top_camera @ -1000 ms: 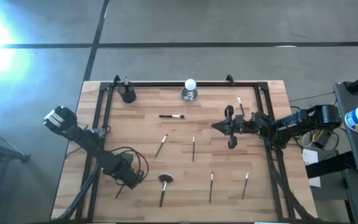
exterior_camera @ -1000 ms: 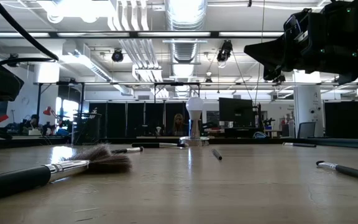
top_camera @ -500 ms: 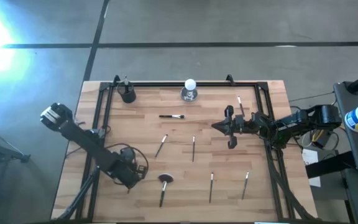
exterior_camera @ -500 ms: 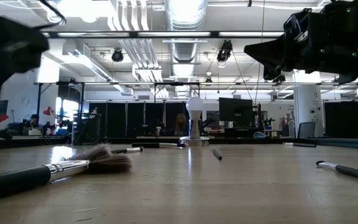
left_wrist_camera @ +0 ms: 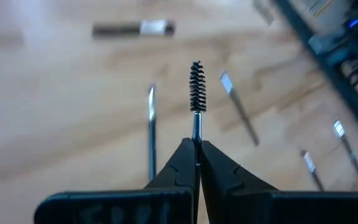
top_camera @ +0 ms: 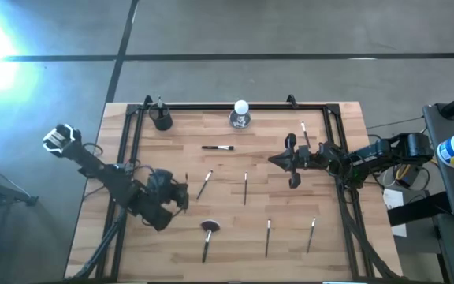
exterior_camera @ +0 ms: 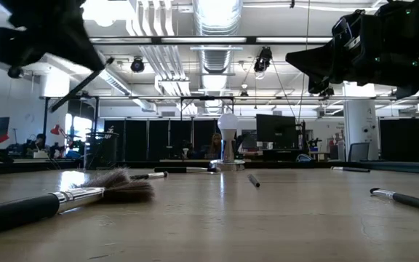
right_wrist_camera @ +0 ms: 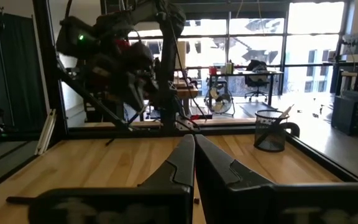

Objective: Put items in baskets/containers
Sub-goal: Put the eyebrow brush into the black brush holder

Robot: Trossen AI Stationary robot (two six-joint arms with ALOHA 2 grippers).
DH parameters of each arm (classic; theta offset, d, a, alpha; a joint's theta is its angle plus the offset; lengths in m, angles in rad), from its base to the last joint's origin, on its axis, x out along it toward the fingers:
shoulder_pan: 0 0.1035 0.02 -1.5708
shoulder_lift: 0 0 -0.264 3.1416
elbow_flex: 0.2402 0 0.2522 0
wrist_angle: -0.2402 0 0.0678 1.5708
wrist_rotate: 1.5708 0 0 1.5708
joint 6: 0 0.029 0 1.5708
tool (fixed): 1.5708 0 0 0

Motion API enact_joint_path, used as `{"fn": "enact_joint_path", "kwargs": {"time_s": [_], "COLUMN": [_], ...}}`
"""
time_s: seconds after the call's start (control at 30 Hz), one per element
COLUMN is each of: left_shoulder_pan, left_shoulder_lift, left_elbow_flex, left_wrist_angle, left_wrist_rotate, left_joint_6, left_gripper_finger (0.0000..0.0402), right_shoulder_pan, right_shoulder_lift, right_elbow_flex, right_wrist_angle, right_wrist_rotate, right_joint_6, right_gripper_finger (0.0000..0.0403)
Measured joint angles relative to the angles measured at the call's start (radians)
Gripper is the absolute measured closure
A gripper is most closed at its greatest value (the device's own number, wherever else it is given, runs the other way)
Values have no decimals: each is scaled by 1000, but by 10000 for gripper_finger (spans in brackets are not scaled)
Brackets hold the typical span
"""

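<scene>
My left gripper (top_camera: 181,192) hangs above the table's left front part, shut on a thin brush (left_wrist_camera: 196,87) with a dark spiral bristle head. The low view shows that brush (exterior_camera: 71,93) slanting in the air. My right gripper (top_camera: 275,160) waits shut above the table's right half, with nothing in it. The black cup (top_camera: 161,120) stands at the far left with one brush sticking up out of it. Several more brushes lie flat on the wood, among them a fluffy-headed one (top_camera: 209,230) near the front edge. My left gripper pinches the brush's thin stem (left_wrist_camera: 196,127) just behind the bristle head, between its two fingertips. The head sticks out past the fingertips; the fingers hide the handle in the wrist view. The brush is lifted clear of the table and tilted.
A white ball on a silvery base (top_camera: 241,114) stands at the middle of the far edge. Loose brushes (top_camera: 245,188) (top_camera: 218,147) (top_camera: 311,234) are scattered across the middle and right. A black frame rail (top_camera: 235,106) runs along the table's far and side edges.
My left gripper has risen from the tabletop near the front left and moved toward the far edge, turning as it went. The thin brush has come up with it and now hangs clear of the wood.
</scene>
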Motion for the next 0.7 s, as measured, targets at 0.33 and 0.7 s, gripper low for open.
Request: {"fn": "enact_joint_path", "kwargs": {"time_s": [0.33, 0.7], "left_shoulder_pan": [229, 620], "left_shoulder_lift": [-150, -262], "left_elbow_flex": [50, 48], "left_wrist_angle": [32, 199], "left_wrist_rotate": [-124, -158], "left_joint_6": [515, 1100], "left_gripper_finger": [395, 395], "right_shoulder_pan": [0, 0], "right_shoulder_lift": [0, 0], "right_elbow_flex": [0, 0], "right_wrist_angle": [1, 1], "right_wrist_rotate": [0, 0], "right_joint_6": [3, 0], "right_gripper_finger": [394, 394]}}
